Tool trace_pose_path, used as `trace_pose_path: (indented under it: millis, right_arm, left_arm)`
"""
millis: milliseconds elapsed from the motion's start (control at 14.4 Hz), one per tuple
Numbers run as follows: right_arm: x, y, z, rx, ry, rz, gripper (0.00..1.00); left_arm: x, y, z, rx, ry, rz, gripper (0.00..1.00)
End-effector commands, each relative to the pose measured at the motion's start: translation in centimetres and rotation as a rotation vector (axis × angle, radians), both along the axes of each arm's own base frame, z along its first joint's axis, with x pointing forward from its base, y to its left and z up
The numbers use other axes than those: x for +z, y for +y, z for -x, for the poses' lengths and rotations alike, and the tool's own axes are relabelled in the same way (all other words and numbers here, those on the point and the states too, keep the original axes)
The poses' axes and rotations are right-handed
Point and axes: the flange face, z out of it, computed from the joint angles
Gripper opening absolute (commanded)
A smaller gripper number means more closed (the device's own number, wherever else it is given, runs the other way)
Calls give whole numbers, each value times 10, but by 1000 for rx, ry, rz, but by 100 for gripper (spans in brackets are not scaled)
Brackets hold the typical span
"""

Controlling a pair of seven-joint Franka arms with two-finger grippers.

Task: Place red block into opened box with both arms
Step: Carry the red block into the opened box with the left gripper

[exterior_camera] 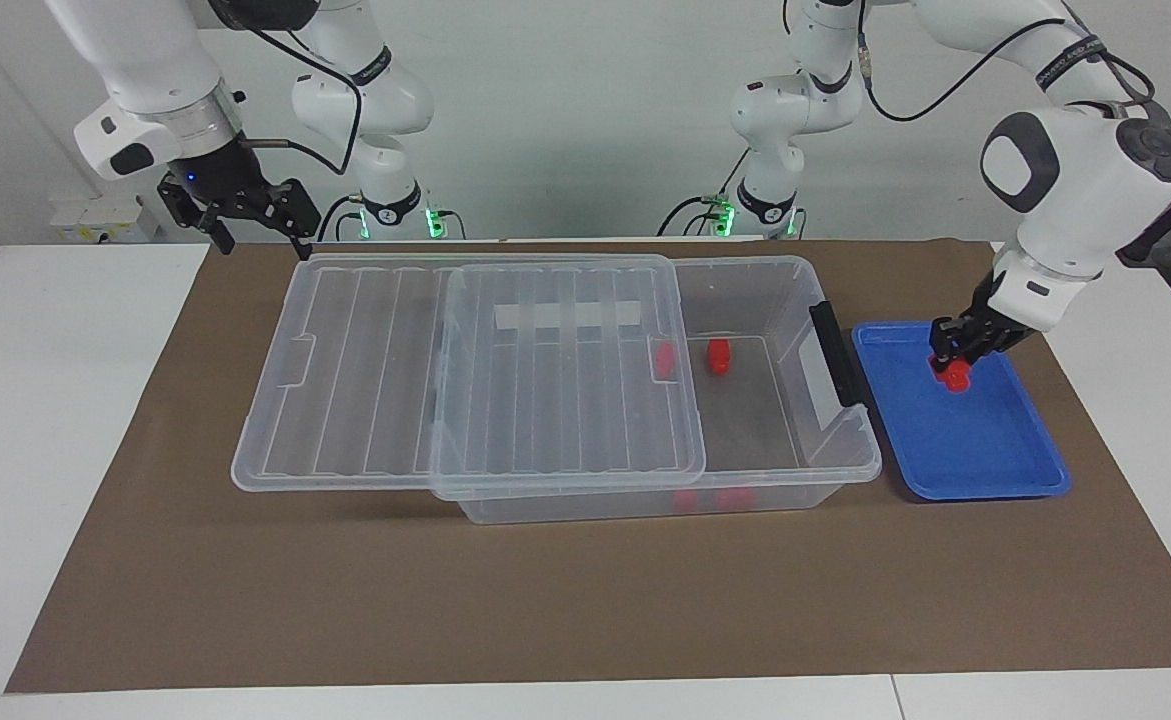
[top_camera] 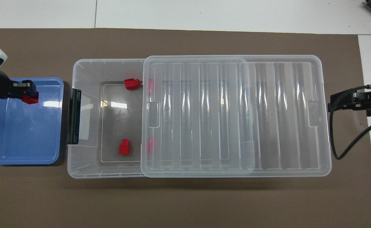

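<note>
Right now my left gripper (exterior_camera: pixel 953 362) is clamped tight on the red block (exterior_camera: pixel 958 374), holding it in the air over the blue tray (exterior_camera: pixel 985 470), above the part of the tray farthest from the robots. From overhead I can see the block (top_camera: pixel 30 99) sticking out between the black fingers, clear of the tray floor. The tray sits on the brown mat (exterior_camera: pixel 545 600) at the left arm's end of the table, just beside the box (exterior_camera: pixel 795 440).

The box is partly open: its ribbed clear lid (exterior_camera: pixel 465 370) is slid toward the right arm's end and overhangs that end, leaving the section next to the black latch (exterior_camera: pixel 838 352) uncovered. Two other red blocks lie in that open section, one (top_camera: pixel 131 83) farther from the robots and one (top_camera: pixel 123 147) nearer to them, well apart. I make out more red under the lid's edge, but too blurred to describe.

My right arm waits with its gripper (exterior_camera: pixel 257 232) raised off the table near the lid's end nearest that arm, its fingers spread wide and holding nothing.
</note>
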Motion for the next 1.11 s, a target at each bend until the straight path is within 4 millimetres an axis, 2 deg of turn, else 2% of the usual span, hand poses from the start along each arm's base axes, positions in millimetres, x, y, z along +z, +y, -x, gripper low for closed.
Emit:
trace_pose_path:
  millis: [0, 348, 487, 627, 1045]
  right_arm:
    - [0, -2, 4, -10, -11, -9, 100]
    - [-1, -5, 5, -16, -7, -9, 100]
    - [-1, -6, 5, -16, -8, -9, 100]
    - [-1, -5, 5, -14, -8, -9, 100]
    - [8, -10, -2, -25, -71, 1, 100]
  left_arm:
    - [19, -54, 8, 71, 0, 13, 0]
    - [23, -149, 22, 151, -52, 39, 0]
    - [11, -162, 24, 143, -73, 47, 0]
    - [-10, -180, 31, 114, -86, 51, 0]
    - [-73, -184, 44, 58, -106, 39, 0]
